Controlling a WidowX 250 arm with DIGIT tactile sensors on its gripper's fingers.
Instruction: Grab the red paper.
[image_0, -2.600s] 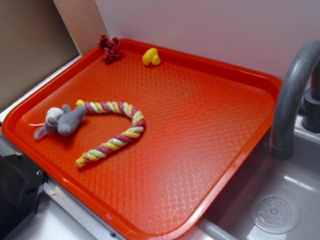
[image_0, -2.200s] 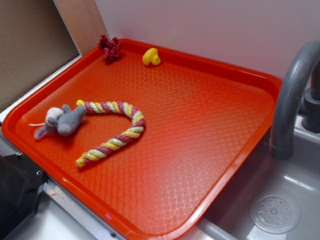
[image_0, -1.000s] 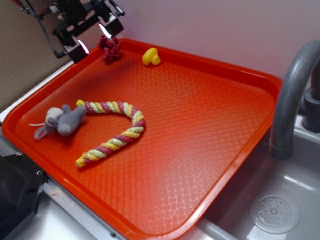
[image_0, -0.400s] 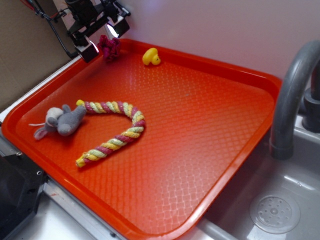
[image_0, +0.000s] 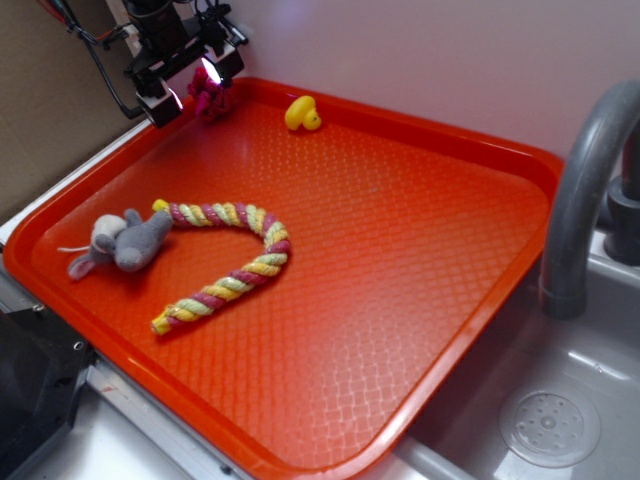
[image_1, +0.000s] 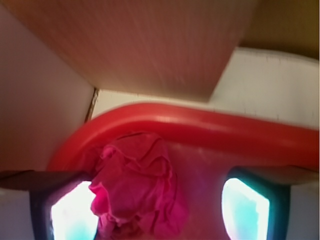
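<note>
While the tool (image_0: 185, 82) hangs over the tray's far-left corner, I read its jaws as spread, with nothing gripped. In the wrist view the two pads (image_1: 72, 212) stand wide apart, and the paper (image_1: 137, 192) lies between them, nearer the left pad.

Change since the earlier frames:
- 2.6 s ago: no arm in view; the paper lay alone in the corner.
- 1.0 s ago: the tool had arrived beside the paper, on its left.
- 0.4 s ago: one finger stood on each side of the paper.
- Now: the right finger covers part of the paper (image_0: 207, 95) in the exterior view.

The paper itself has shifted slightly to the left. It sits on the tray (image_0: 400, 260), close against the raised rim (image_1: 200, 127). The duck (image_0: 301, 113) lies near it to the right, apart from it. The rope (image_0: 232, 260) and mouse (image_0: 125, 243) are well apart, toward the front.

Judgement: approach is complete and alignment is nearly done. The next step is to close on the paper. Risk: the rim lies just behind the paper and may obstruct a finger. I cannot tell how low the pads sit.
</note>
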